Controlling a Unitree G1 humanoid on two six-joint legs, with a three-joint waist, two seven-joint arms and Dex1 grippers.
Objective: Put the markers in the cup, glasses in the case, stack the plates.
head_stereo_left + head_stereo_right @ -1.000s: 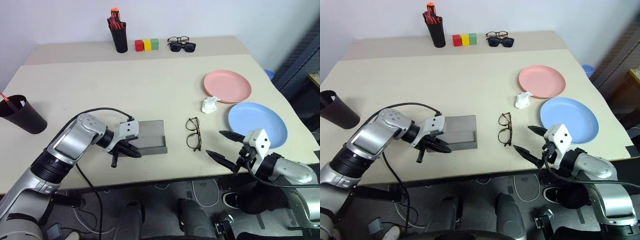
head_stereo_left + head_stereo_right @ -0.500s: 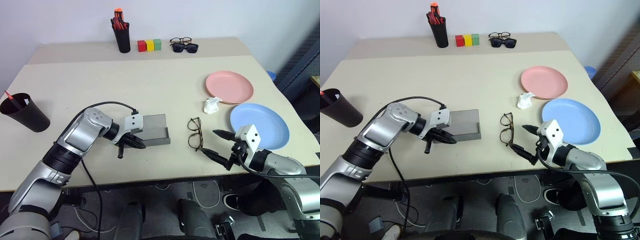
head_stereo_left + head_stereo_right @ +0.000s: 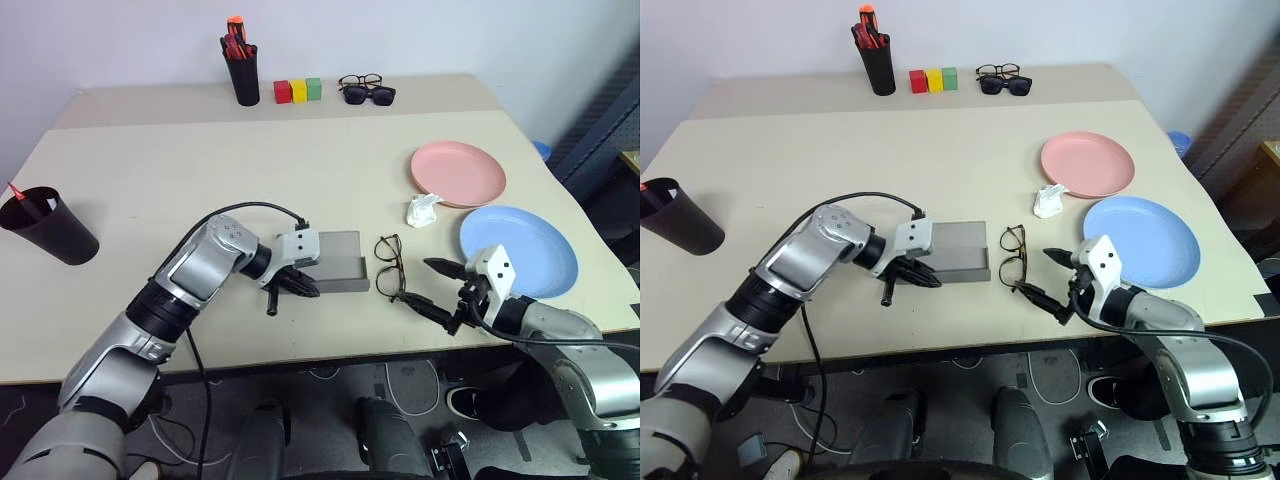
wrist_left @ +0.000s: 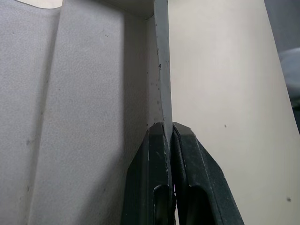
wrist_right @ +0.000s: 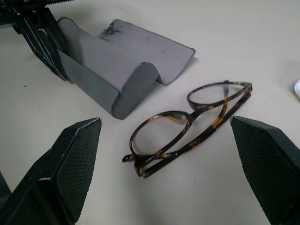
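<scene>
— Left gripper (image 3: 300, 287)?
— Jaws clenched on the case (image 3: 335, 273) wall, on the bench (image 3: 200, 160).
— Right gripper (image 3: 432, 286)?
— Jaws released, spread wide — glasses (image 3: 388, 266) just beside the case, folded.

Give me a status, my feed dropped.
Left gripper shut on case edge. Right gripper open, flanking glasses flat on table. Nothing between glasses and case.

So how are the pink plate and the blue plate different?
The pink plate is salmon coloured; the blue plate is light blue. The pink plate lies farther back on the table, while the blue plate lies nearer the front edge, close to the right end effector. Both are round, plain, flat on the table, alike in size and not yet stacked.
</scene>
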